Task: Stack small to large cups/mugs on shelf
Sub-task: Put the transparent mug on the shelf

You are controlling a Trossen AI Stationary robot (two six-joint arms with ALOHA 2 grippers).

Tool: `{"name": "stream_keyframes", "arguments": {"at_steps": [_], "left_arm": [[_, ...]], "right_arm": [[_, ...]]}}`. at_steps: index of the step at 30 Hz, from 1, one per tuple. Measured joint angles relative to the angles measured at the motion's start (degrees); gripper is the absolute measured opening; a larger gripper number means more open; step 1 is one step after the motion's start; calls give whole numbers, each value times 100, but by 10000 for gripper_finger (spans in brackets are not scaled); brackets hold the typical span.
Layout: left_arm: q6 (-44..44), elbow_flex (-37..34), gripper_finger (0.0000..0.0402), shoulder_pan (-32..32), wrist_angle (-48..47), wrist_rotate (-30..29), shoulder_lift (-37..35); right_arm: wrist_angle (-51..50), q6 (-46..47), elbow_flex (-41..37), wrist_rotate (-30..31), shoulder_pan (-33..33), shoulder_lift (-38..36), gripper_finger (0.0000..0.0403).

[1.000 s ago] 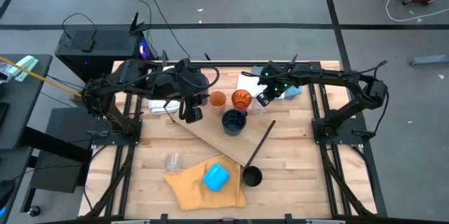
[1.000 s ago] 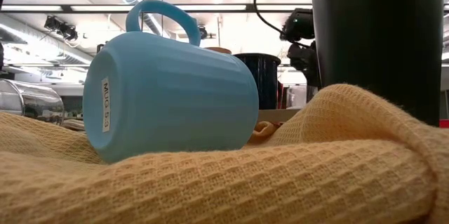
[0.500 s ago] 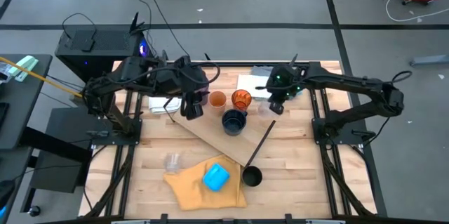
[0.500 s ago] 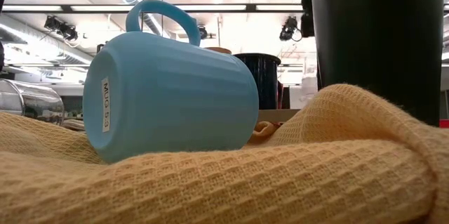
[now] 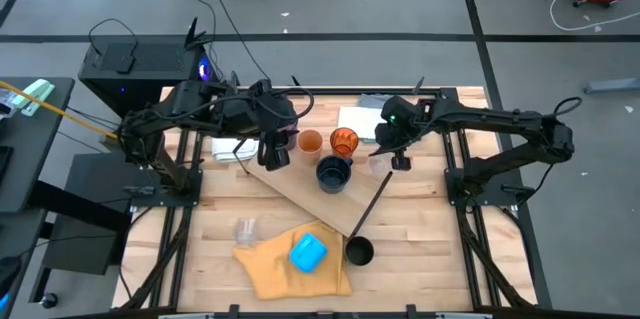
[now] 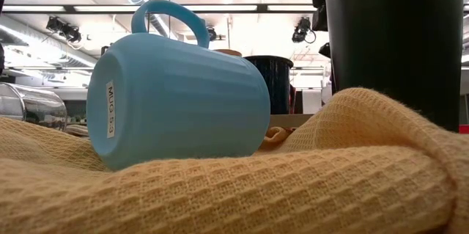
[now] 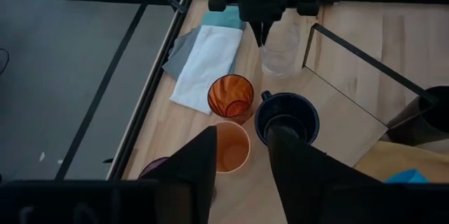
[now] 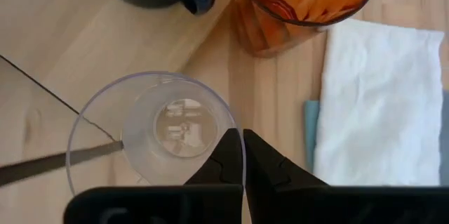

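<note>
Nearest the front of the table, a bright blue ribbed mug [image 5: 308,252] lies on its side on a yellow waffle cloth [image 5: 270,269], and a tall black cup [image 5: 359,251] stands just beside it. A clear glass [image 5: 245,229] sits near the cloth on the slatted wooden tabletop [image 5: 430,249]. Farther back lies the flat light-wood shelf board [image 5: 310,194], set at a slant, with a thin black rod [image 5: 370,204] along its end. A dark navy mug [image 5: 333,173] stands on the board. Behind it stand a ribbed amber cup [image 5: 344,142] and a plain light orange cup [image 5: 311,141], side by side. The right gripper [image 8: 243,155] is shut on the rim of a small clear plastic cup [image 8: 151,136]. One finger is inside the rim and one is outside. The clear cup hangs upright off the table, mouth up, near the board's corner and just beside the amber cup. A folded white cloth [image 8: 372,97] lies on the amber cup's other side. The right arm is the nearer one to this cup, and it has already lifted it. The left gripper [image 7: 242,150] hangs above the light orange cup with its fingers partly apart, holding nothing.
</note>
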Motion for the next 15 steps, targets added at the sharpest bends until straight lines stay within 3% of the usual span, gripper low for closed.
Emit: {"name": "stream_keyframes", "arguments": {"at_steps": [6, 15], "left_arm": [[-4, 0, 136, 0, -3, 0, 2], [-6, 0, 130, 0, -25, 0, 2]], "right_arm": [[3, -417, 168, -11, -3, 141, 2], [-515, -1295, 1205, -10, -1, 686, 1]]}}
